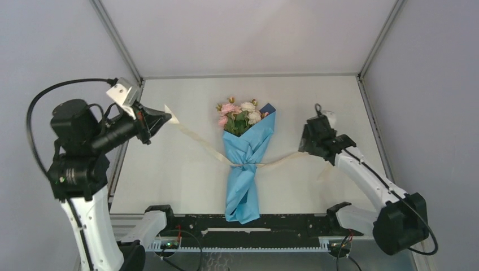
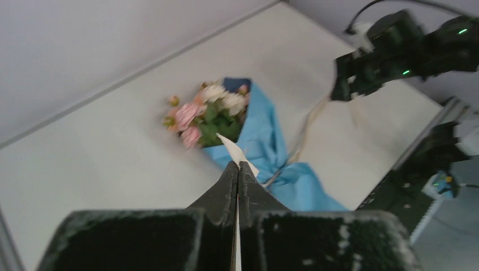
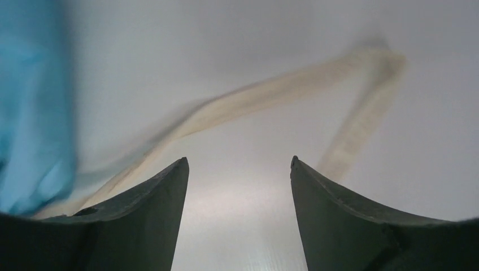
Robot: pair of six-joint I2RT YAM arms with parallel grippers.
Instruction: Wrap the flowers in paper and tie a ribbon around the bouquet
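Cream ribbon circling the bouquet mid-frame, we are pinching its upper-left end in left jaws, right jaws gaping empty.

The bouquet lies lengthwise down the middle of the bench, so it splits the surface into left and right halves. The ribbon is the real snag. From the knot at the bouquet's waist, one tail is strung up-left to the left gripper, whose jaws pinch its end, so it fences that corner off diagonally. The other tail trails right on the bench, just ahead of the right gripper, whose jaws stand apart with nothing between them. There's bare bench front-left, front-right and behind the flowers. Walls hem in both sides.
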